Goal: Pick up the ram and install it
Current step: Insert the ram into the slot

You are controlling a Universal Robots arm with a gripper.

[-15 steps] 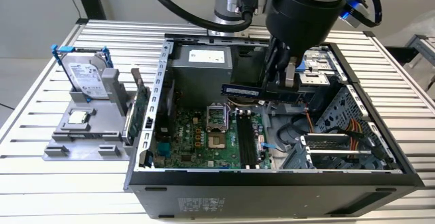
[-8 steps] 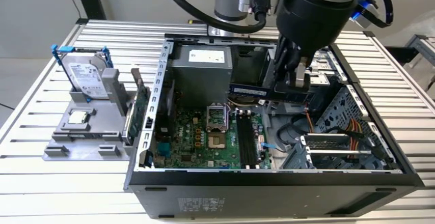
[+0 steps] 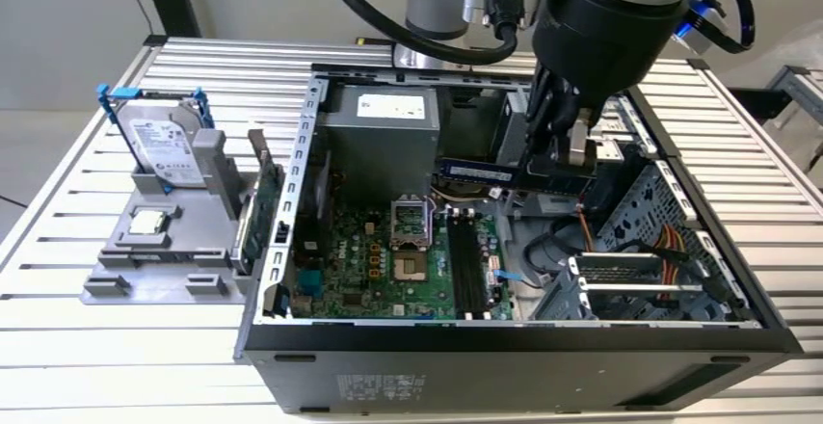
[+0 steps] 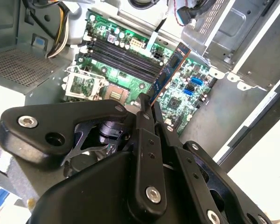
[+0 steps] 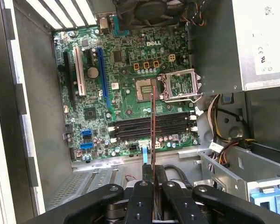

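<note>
My gripper hangs inside the open computer case, shut on the middle of the ram, a thin blue stick held level above the motherboard. In the second wrist view the ram juts out from the black fingers over the black memory slots. The first wrist view has the ram edge-on, crossing the slots below it, with the gripper closed around its middle. The ram is clear of the slots and well above them.
The case stands on a slatted metal table. A silver hard drive in a blue frame and a green card sit in a grey fixture at the exterior view's left. Inside are a power supply, drive cage and loose cables.
</note>
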